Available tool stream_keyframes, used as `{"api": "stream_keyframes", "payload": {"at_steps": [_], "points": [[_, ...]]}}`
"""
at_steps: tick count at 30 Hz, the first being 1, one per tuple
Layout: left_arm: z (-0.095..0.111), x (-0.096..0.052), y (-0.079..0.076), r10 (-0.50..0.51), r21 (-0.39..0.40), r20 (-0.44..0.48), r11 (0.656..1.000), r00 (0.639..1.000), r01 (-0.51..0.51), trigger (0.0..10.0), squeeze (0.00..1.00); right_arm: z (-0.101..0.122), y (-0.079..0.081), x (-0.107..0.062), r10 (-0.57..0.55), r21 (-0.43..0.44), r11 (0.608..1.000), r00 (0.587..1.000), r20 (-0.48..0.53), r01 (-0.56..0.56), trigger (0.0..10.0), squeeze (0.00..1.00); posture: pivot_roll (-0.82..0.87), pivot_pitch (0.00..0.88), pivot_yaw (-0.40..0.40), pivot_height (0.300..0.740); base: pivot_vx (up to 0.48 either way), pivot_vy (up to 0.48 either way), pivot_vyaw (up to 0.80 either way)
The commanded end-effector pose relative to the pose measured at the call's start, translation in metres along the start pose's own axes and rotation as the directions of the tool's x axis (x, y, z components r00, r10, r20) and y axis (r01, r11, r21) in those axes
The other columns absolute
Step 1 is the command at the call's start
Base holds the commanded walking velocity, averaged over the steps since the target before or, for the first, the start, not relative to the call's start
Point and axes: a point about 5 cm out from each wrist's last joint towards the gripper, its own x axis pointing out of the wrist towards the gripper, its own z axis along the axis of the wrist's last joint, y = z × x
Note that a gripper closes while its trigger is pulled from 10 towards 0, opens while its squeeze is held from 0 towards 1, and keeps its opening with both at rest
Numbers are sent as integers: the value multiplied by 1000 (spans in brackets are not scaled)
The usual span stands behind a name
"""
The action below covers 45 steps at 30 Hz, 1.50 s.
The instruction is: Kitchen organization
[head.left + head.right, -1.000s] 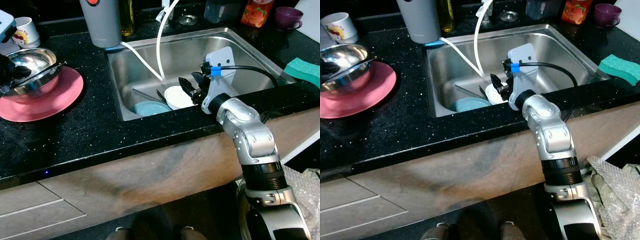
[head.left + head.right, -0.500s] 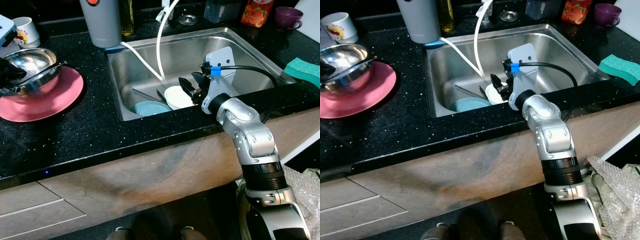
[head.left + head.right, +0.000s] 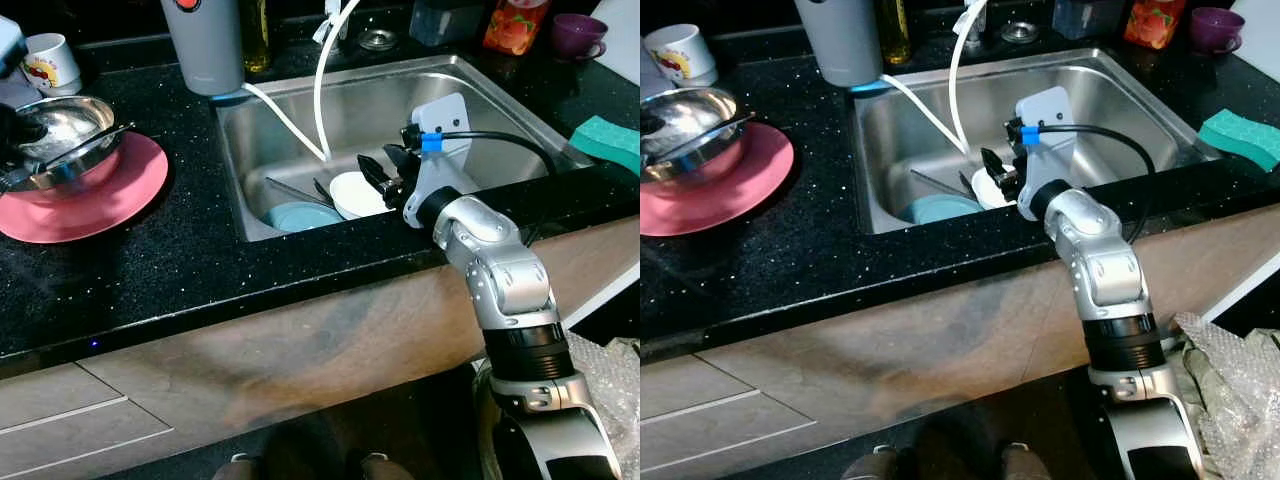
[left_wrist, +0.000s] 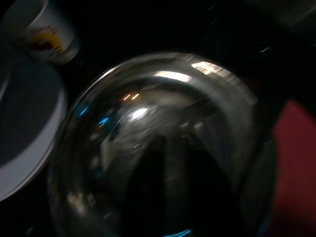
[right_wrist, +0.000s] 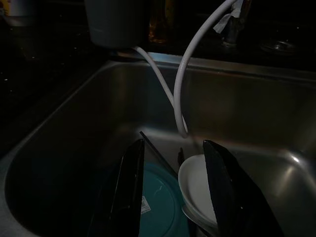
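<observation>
The right arm (image 3: 495,275) is silver, built of rounded jointed segments with a ribbed black collar lower down. A white plate sits at its wrist, carrying a blue clip (image 3: 431,142) and a looping black cable (image 3: 510,140). Its right gripper (image 3: 385,172) ends in long black fingers (image 5: 129,182).

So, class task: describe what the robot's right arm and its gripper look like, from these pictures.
The right arm is built of rounded silver segments with a ribbed black band lower down. At the wrist sits a flat white plate with a small blue tag, from which a black cable loops back. The right gripper ends in two long, glossy black fingers.
</observation>
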Motion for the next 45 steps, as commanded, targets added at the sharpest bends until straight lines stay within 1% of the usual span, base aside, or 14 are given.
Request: {"api": "stream_keyframes", "payload": {"at_steps": [1, 2, 5, 7, 12, 18, 19, 20, 24, 32, 36, 38, 42, 45], "points": [[2, 0, -3, -48, -32, 4, 998, 999, 48, 10000, 1000, -1, 1, 0, 0, 0, 1000, 1000, -9, 0, 10000, 0, 52, 147, 3, 740, 0, 0, 0], [0, 0, -5, -66, -19, -12, 998, 998, 65, 10000, 1000, -1, 1, 0, 0, 1, 1000, 1000, -9, 0, 10000, 0, 52, 147, 4, 740, 0, 0, 0], [-5, 1, -4, -60, -25, -46, 998, 997, 58, 10000, 1000, -1, 0, 1, -1, 2, 1000, 1000, -9, 1, 10000, 0, 51, 148, 5, 740, 0, 0, 0], [-6, 2, -4, -64, -33, -48, 998, 997, 62, 10000, 1000, -1, 0, 0, -2, 2, 1000, 1000, -9, 2, 10000, 0, 51, 148, 5, 740, 0, 0, 0], [-10, 3, -6, -116, -54, -68, 992, 991, 113, 10000, 1000, -1, -1, 0, -3, 1, 1000, 1000, -10, 4, 10000, 0, 51, 149, 5, 740, 0, 0, 0], [-13, 2, -7, -143, -66, -78, 988, 987, 138, 10000, 1000, 0, -1, 0, -4, 2, 1000, 1000, -9, 4, 10000, 0, 53, 150, 6, 740, 0, 0, 0], [-14, 2, -7, -152, -70, -82, 987, 985, 146, 10000, 180, 0, 0, 0, -4, 2, 1000, 1000, -9, 4, 10000, 0, 53, 150, 6, 740, 0, 0, 0], [-16, 3, -7, -151, -69, -91, 987, 984, 145, 10000, 0, 0, 0, 0, -4, 3, 1000, 1000, -9, 4, 10000, 0, 53, 150, 5, 740, 0, 0, 0], [-20, 5, -5, -138, -57, -111, 990, 984, 132, 10000, 0, 0, 0, 0, -4, 3, 1000, 1000, -9, 4, 10000, 0, 54, 151, 5, 740, 0, 0, 0], [-18, 5, -1, -116, -40, -109, 993, 987, 112, 10000, 0, 0, -2, 0, -8, 1, 1000, 1000, -8, 8, 10000, 0, 52, 148, 4, 740, 0, 0, 0], [-18, 5, 2, -94, -19, -115, 996, 989, 93, 10000, 0, 1, -2, 0, -7, 2, 1000, 1000, -5, 7, 10000, 0, 52, 144, 2, 740, 0, 0, 0], [-17, 5, 5, -66, -10, -106, 998, 992, 65, 10000, 0, 1, -2, 0, -7, 1, 1000, 1000, -3, 7, 10000, 0, 50, 142, 0, 740, 0, 0, 0], [-12, 6, 12, 28, 24, -79, 999, 997, -26, 10000, 0, 2, -2, 0, -9, -1, 1000, 1000, 1, 9, 10000, 0, 47, 138, 0, 740, 0, 0, 0], [-11, 5, 15, 60, 39, -79, 998, 995, -57, 10000, 0, 2, -2, 0, -9, -2, 1000, 1000, 1, 9, 10000, 0, 47, 136, 0, 740, 0, 0, 0]]}}
